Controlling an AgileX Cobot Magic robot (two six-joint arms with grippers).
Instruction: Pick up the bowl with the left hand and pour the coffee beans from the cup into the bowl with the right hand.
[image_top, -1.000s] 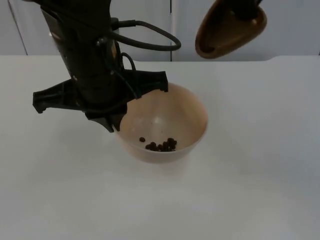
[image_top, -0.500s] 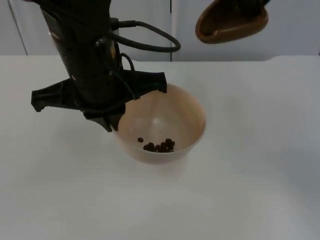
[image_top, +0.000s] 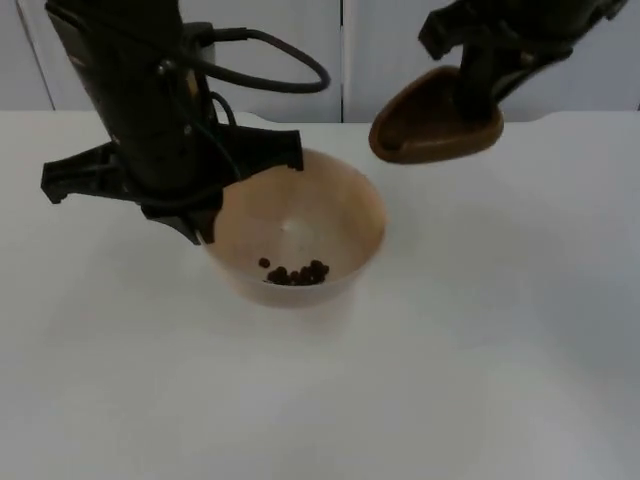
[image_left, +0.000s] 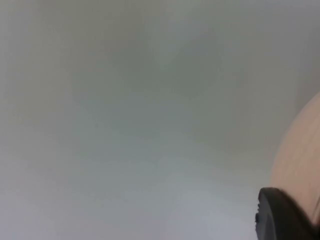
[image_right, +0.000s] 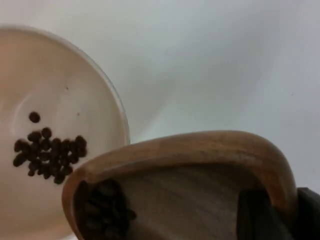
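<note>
The left pincer (image_top: 205, 215) is clamped on the left rim of the bowl (image_top: 330, 215), a pale beige bowl at the middle of the white surface (image_top: 480, 330). Whether the bowl rests on the surface or is lifted just clear of it cannot be told. In the left wrist view one black fingertip (image_left: 280, 215) sits against the bowl's outer wall (image_left: 300, 160). A small heap of coffee beans (image_top: 297, 273) lies on the near side of the bowl's floor; the right wrist view shows the same beans (image_right: 47, 152) inside the bowl (image_right: 60, 75).

The right pincer (image_top: 475, 95) is clamped on the cup (image_top: 425, 128), a brown wooden cup held in the air to the right of and beyond the bowl, apart from it. The cup is tipped with its mouth toward the bowl. In the right wrist view the cup (image_right: 200, 150) hangs beside the bowl's rim, and a few dark beans can be made out inside it.
</note>
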